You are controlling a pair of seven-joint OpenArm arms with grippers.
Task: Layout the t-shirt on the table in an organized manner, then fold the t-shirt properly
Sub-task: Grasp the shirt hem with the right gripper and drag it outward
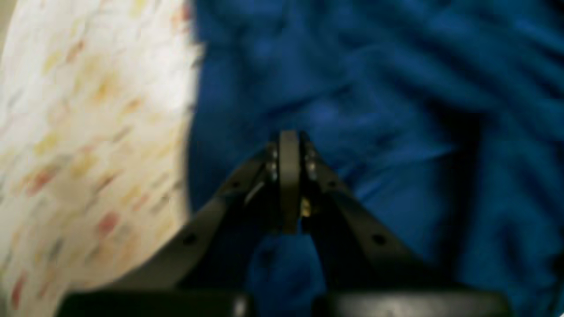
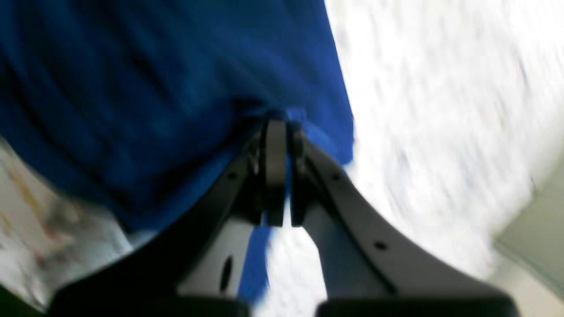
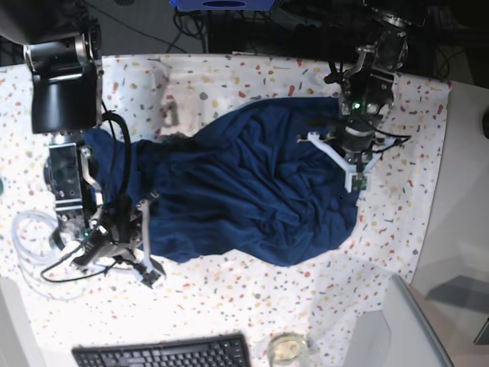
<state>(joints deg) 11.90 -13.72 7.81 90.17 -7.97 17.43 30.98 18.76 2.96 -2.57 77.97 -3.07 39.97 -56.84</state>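
The dark navy t-shirt (image 3: 252, 183) lies crumpled and spread across the middle of the speckled table (image 3: 229, 298). At its right edge my left gripper (image 3: 353, 174) is shut, empty, above the fabric. In the left wrist view the jaws (image 1: 288, 136) are pressed together over the blue t-shirt (image 1: 374, 88), with cloth bunched beneath them. At the shirt's lower left edge my right gripper (image 3: 147, 264) is shut, empty, above the hem. The right wrist view shows its tips (image 2: 277, 125) together above the t-shirt (image 2: 154, 88) edge, the table (image 2: 440, 110) beside it.
A black keyboard (image 3: 164, 353) and a glass (image 3: 286, 350) sit at the near edge. A white cable (image 3: 30, 237) loops at the left. A small pale object (image 3: 170, 113) lies behind the shirt. A plain grey surface (image 3: 466, 191) borders the table on the right.
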